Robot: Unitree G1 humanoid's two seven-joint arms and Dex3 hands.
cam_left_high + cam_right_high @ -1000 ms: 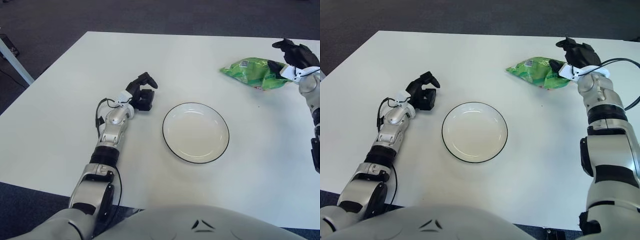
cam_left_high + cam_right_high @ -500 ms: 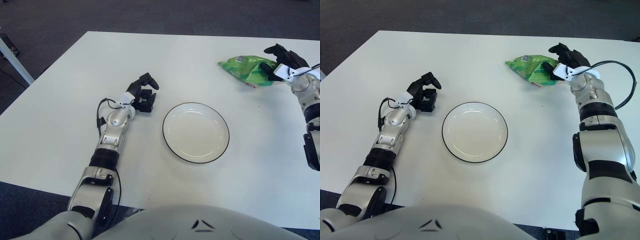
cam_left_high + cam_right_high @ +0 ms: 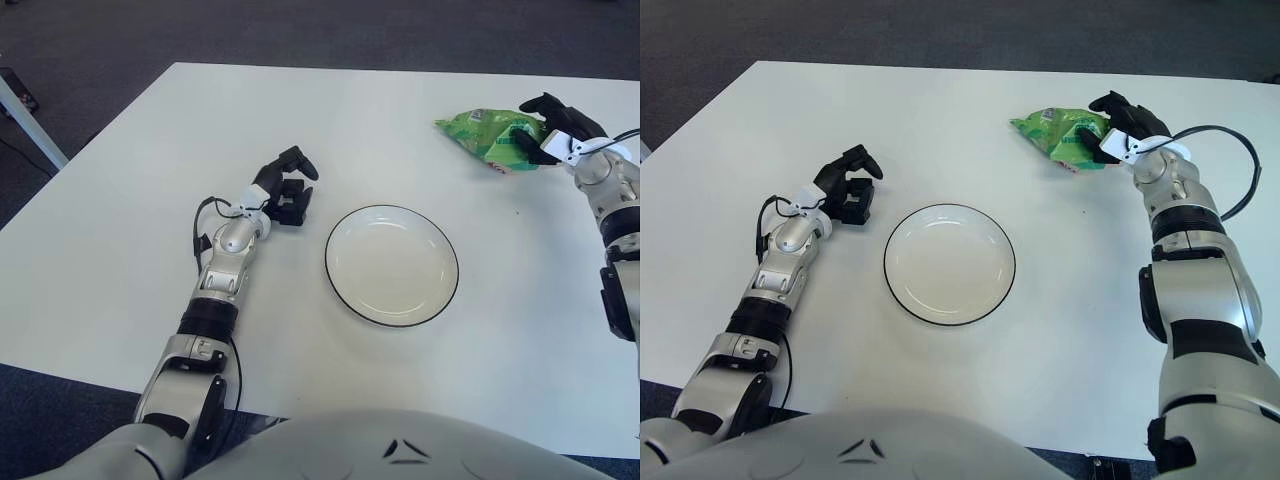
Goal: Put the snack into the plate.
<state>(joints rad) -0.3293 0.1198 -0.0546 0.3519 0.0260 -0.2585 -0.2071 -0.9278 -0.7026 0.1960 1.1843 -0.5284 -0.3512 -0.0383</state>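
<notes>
Snack (image 3: 1058, 133), a crinkled green foil bag, lies at the far right of the smooth white tabletop (image 3: 940, 110), well apart from the plate (image 3: 949, 263). The right hand (image 3: 1111, 130) has its black fingers clamped around the bag's right end. The plate is round, shallow and glossy white with a thin dark rim, and sits bare near the middle. The left hand (image 3: 284, 190) shows just left of the plate, its black fingers curled loosely together and holding nothing.
</notes>
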